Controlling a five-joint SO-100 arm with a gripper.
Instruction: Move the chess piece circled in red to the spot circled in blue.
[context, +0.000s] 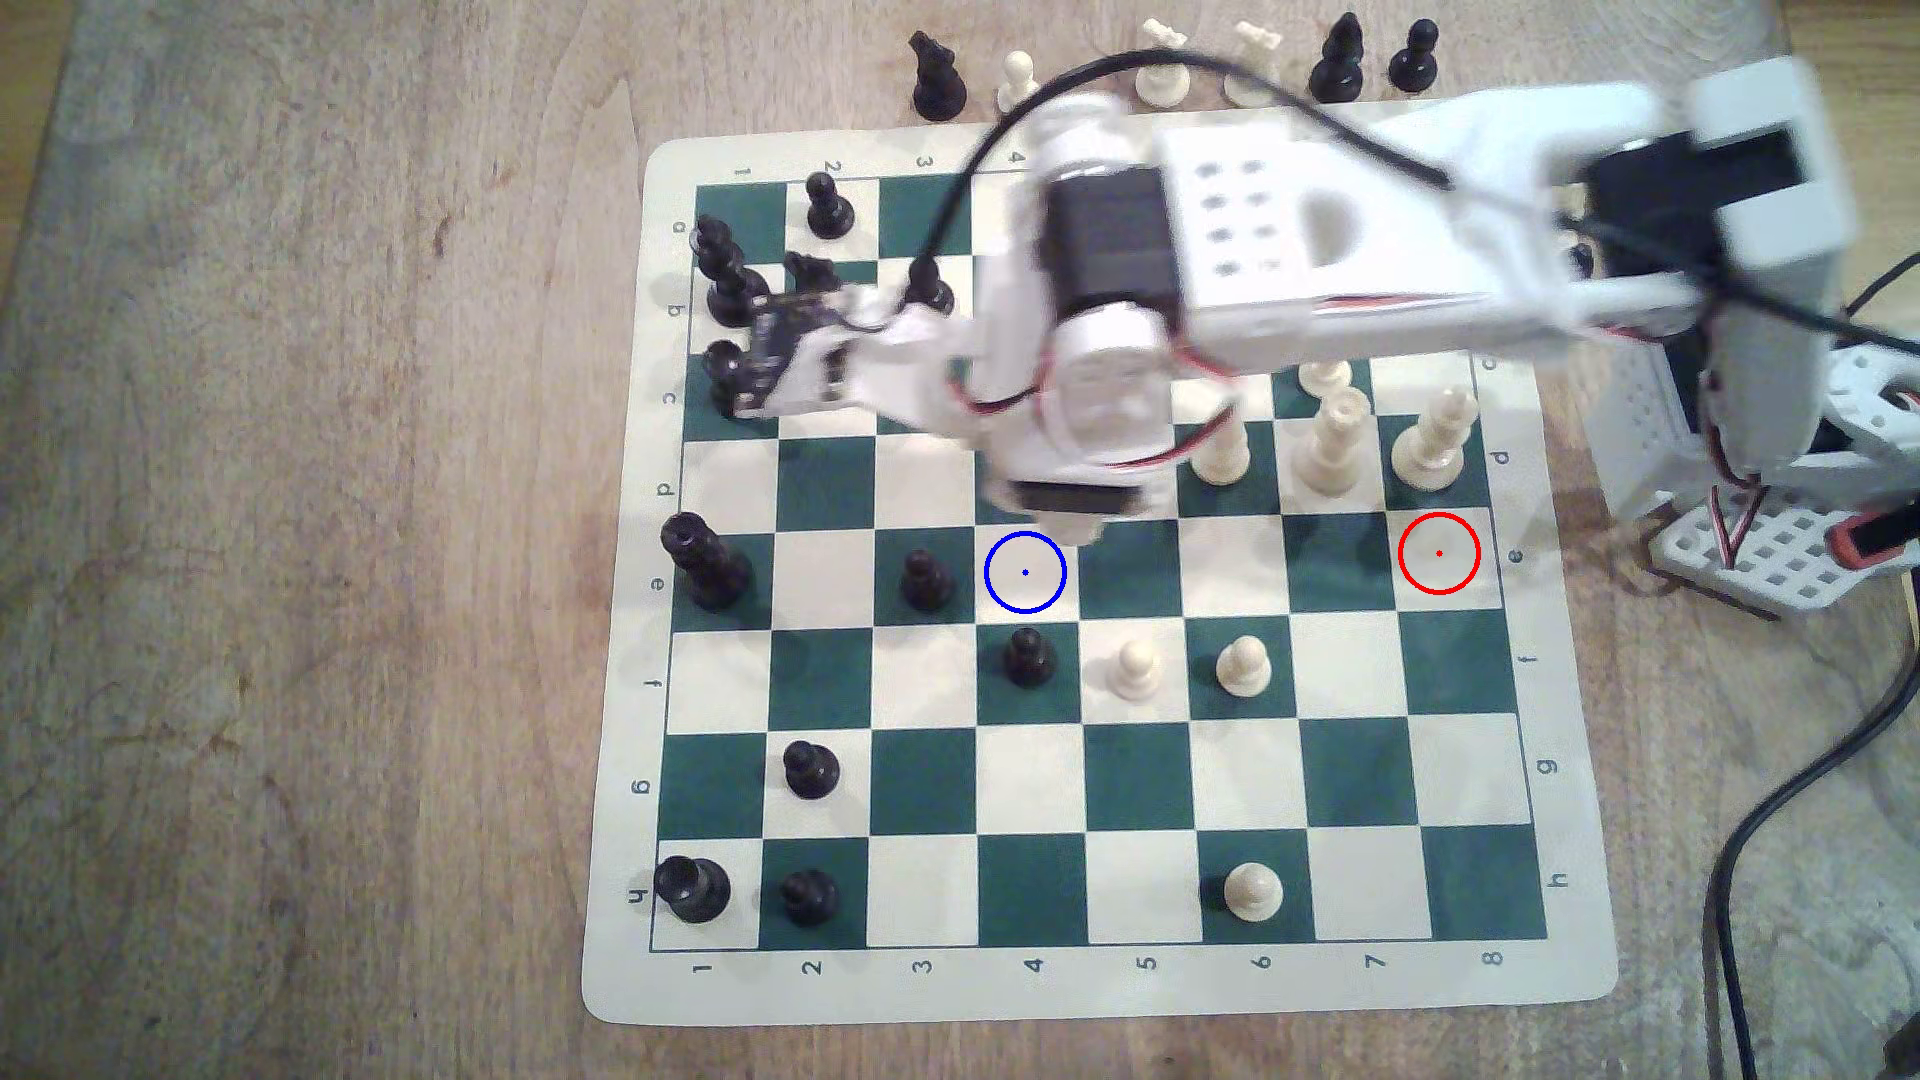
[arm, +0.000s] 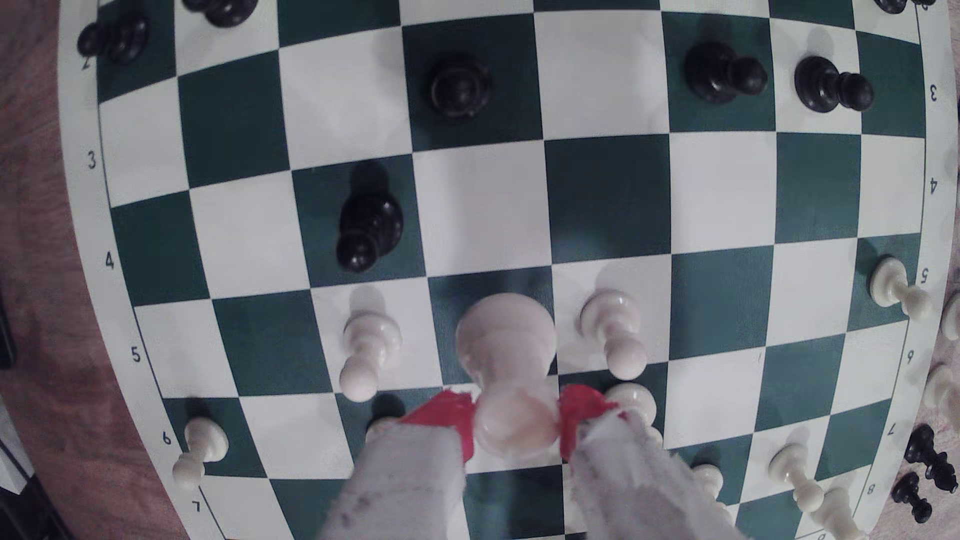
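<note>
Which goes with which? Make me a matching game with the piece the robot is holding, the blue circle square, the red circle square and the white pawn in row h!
Things:
1. cream piece
2. blue-ringed square
3. red-ringed square
4. white pawn in row h

Where or how:
A. empty square in column 8
B. standing on a green square
C. pinched by the gripper between its red pads
D. empty square in column 4

Pairs: 1-C, 2-D, 3-A, 4-B
</note>
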